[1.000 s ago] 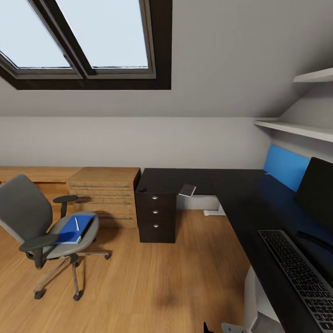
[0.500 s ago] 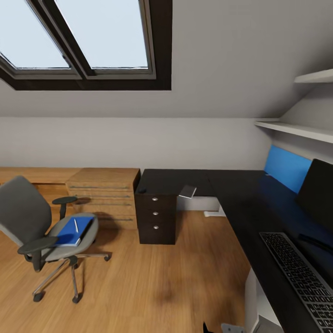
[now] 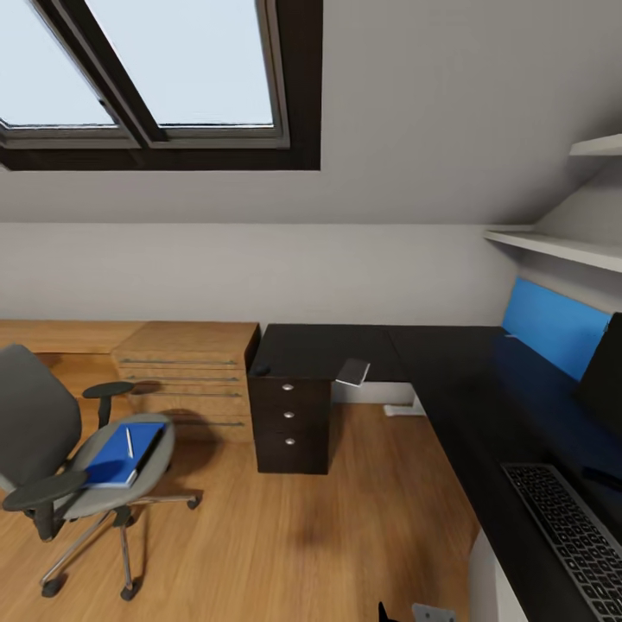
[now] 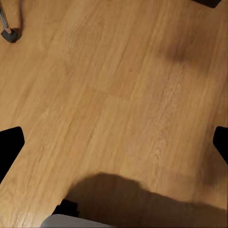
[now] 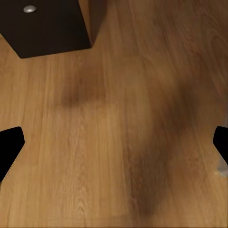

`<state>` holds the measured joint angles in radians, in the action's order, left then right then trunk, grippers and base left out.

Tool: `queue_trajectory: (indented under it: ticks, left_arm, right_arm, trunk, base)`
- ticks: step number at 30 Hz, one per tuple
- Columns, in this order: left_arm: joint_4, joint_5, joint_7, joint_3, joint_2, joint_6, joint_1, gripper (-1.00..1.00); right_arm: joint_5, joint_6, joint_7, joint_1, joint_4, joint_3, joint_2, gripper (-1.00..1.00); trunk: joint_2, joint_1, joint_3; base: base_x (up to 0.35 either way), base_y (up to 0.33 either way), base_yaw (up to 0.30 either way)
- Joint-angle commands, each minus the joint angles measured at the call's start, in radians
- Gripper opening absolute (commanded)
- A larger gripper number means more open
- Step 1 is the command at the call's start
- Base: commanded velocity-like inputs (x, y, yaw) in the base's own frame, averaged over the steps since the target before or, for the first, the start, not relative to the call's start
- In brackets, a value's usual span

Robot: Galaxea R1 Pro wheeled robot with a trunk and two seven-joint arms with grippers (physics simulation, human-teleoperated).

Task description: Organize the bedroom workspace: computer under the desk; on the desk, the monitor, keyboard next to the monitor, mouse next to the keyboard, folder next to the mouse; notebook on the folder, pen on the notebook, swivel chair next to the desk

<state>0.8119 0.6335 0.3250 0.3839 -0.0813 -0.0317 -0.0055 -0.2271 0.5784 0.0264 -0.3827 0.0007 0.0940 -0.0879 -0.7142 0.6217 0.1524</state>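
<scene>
The grey swivel chair [image 3: 39,432] stands on the floor at the left, apart from the black desk [image 3: 432,363]. On its seat lies the blue folder [image 3: 121,455] with the pale pen [image 3: 130,441] on top. The greyish notebook [image 3: 352,372] juts over the desk's front edge beside the drawer unit [image 3: 289,421]. A small dark lump, the mouse [image 3: 261,370], sits at the desk's left corner. The keyboard [image 3: 574,537] and the edge of the monitor [image 3: 606,367] lie at the right. The computer is out of view. My left gripper [image 4: 114,147] and right gripper [image 5: 114,147] are open over bare floor.
Light wooden cabinets [image 3: 186,367] line the wall between chair and desk. A skylight [image 3: 164,69] is above and white shelves [image 3: 561,246] hang at the right. A chair caster [image 4: 9,34] shows near the left gripper, and the drawer unit's corner [image 5: 47,26] near the right one.
The whole head view has shifted: the camera moved forward, so the chair slid left and down and the monitor and keyboard slid right. The things themselves have not moved.
</scene>
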Motion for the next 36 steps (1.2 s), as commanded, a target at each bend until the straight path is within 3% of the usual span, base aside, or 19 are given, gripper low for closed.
queue_trajectory:
  ticks: [1,8,21,36]
  left_arm:
    - [0.001,0.010,0.008,0.006,-0.001,-0.003,-0.001,1.00]
    - [-0.001,0.011,0.009,0.007,0.002,-0.002,-0.001,1.00]
    - [-0.002,0.010,0.009,0.007,0.003,-0.003,-0.001,1.00]
    - [-0.003,0.005,0.011,0.011,0.004,-0.014,-0.001,1.00]
  right_arm:
    - [-0.007,0.003,0.003,-0.001,0.001,0.009,0.000,1.00]
    - [-0.007,0.010,0.004,-0.001,0.001,0.009,-0.001,1.00]
    - [-0.006,0.039,0.007,-0.001,0.001,0.009,-0.003,1.00]
    - [-0.006,0.038,0.007,-0.001,0.001,0.009,-0.003,1.00]
  trunk:
    - [0.006,-0.003,-0.002]
    - [0.055,-0.030,-0.024]
    - [0.146,-0.080,-0.065]
    - [0.251,-0.137,-0.112]
  base:
    - [0.330,0.000,0.000]
    - [0.331,0.000,0.065]
    - [0.331,0.000,0.222]
    - [0.331,0.000,0.016]
